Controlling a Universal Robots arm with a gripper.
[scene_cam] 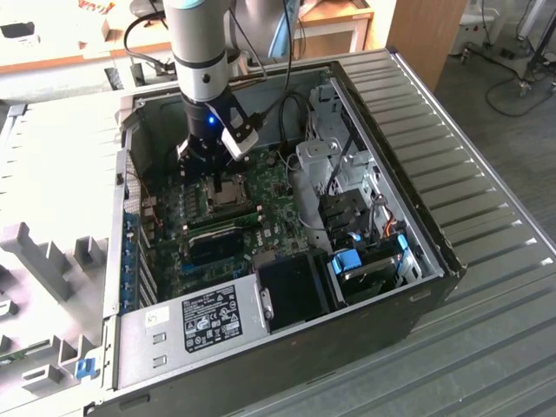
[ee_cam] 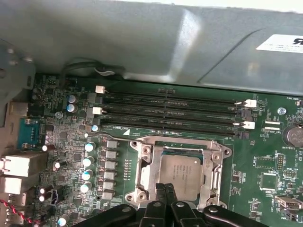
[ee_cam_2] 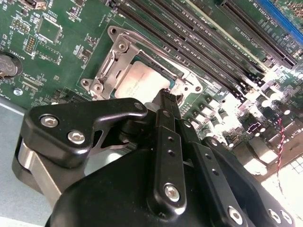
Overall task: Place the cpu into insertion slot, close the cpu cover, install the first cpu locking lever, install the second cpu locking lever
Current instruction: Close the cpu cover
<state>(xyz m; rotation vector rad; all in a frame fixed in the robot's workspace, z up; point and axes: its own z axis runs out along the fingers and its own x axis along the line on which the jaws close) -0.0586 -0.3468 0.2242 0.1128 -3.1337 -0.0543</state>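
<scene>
The gripper [ee_cam: 165,188], fingers pinched together on nothing, hangs low with its tips at the near edge of the cpu [ee_cam: 182,172], which lies flat just ahead of and beneath them, framed by the lowered cpu cover [ee_cam: 142,171] on the green motherboard [ee_cam: 241,156].

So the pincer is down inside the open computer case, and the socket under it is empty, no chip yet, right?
Not quite: the socket is not empty. The first wrist view shows the cpu lying in the insertion slot. The rest holds: the pincer is down inside the open computer case, right at the slot's edge.
</scene>
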